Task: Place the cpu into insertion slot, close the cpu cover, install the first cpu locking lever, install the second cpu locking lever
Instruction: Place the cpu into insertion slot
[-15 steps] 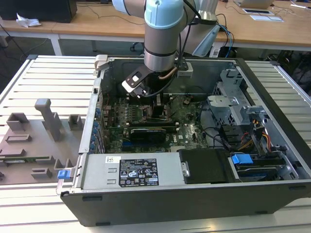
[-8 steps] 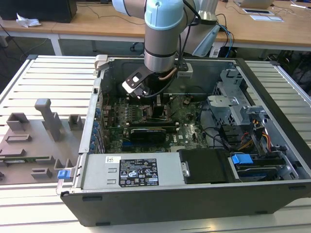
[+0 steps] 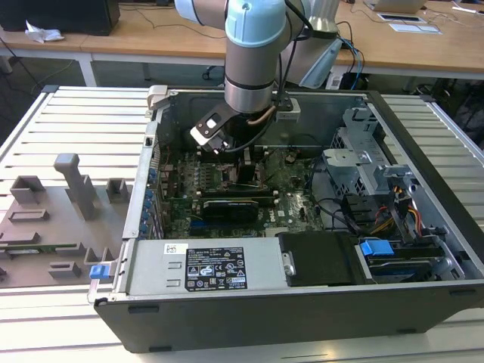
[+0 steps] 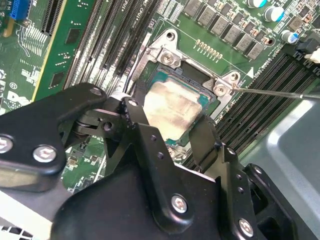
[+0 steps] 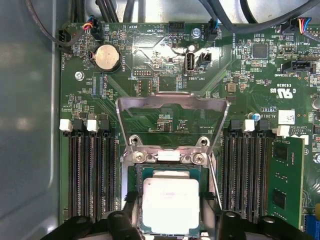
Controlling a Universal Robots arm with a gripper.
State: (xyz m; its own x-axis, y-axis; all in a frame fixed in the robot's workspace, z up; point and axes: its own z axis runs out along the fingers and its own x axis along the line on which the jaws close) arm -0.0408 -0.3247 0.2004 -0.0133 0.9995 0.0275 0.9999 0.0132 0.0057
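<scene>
The cpu [image 5: 170,205], a silver-topped square with a green rim, lies low in the insertion slot [image 4: 161,51] on the motherboard. My gripper [image 5: 170,201] straddles it, one black finger [image 4: 134,114] at each of two opposite edges, open around it as far as I can see. The cpu cover [image 5: 170,101], a grey metal frame with a big window, stands swung up and open behind the slot. A thin metal locking lever [image 4: 280,92] sticks out free beside the socket. In the exterior view the arm [image 3: 253,83] reaches down into the open computer case above the board.
Long black memory slots [image 5: 90,175] flank the socket on both sides. The case wall [image 5: 27,125] is close by. A power supply [image 3: 200,266] and drive cage [image 3: 378,189] fill the case's front and the exterior view's right. Grey fixtures [image 3: 76,185] stand on the table outside.
</scene>
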